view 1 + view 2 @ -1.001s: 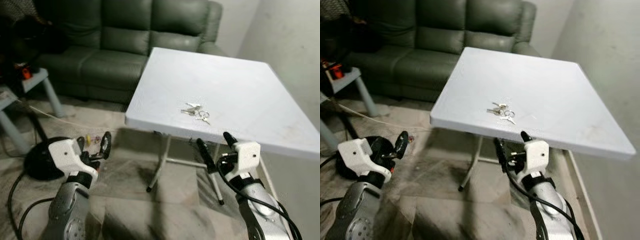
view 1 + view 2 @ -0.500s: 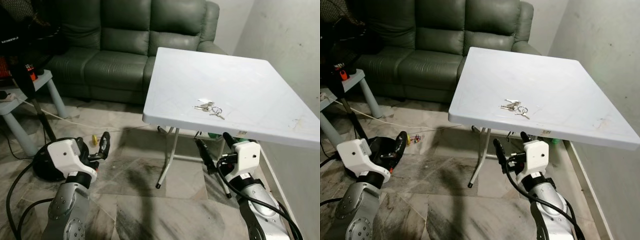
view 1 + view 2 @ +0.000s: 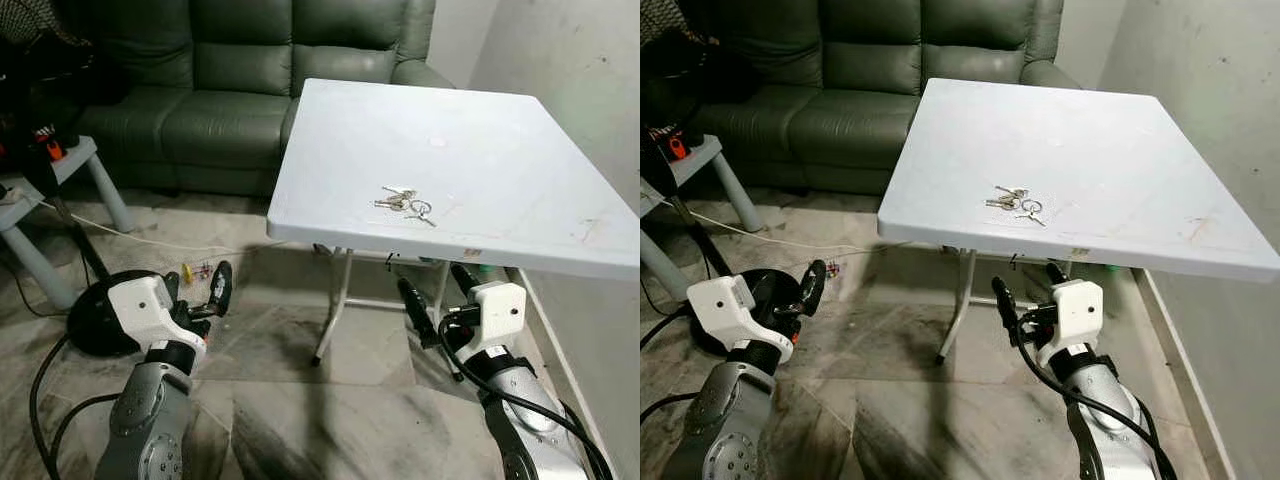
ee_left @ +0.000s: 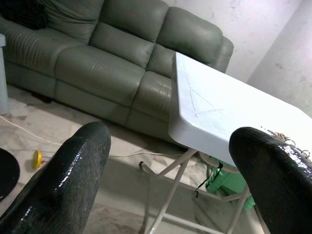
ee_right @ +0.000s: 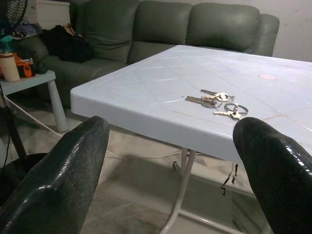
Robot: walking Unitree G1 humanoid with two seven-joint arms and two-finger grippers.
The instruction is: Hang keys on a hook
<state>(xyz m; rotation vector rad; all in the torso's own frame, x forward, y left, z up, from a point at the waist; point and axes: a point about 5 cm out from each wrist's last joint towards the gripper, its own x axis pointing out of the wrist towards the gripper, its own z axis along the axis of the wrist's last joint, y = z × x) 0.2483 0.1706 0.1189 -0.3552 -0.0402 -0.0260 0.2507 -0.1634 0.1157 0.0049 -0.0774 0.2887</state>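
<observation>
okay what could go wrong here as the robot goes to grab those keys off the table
The keys lie flat on the smooth white table near its front edge, so a poor pinch could slide them off. The right gripper, open, sits in front of the table, higher than its top, and could knock the edge on lowering. The left gripper hangs open, idle.

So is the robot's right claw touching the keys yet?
Apart. In the left eye view the right claw is in front of the table edge, while the keys lie on top, with clear space between.
</observation>
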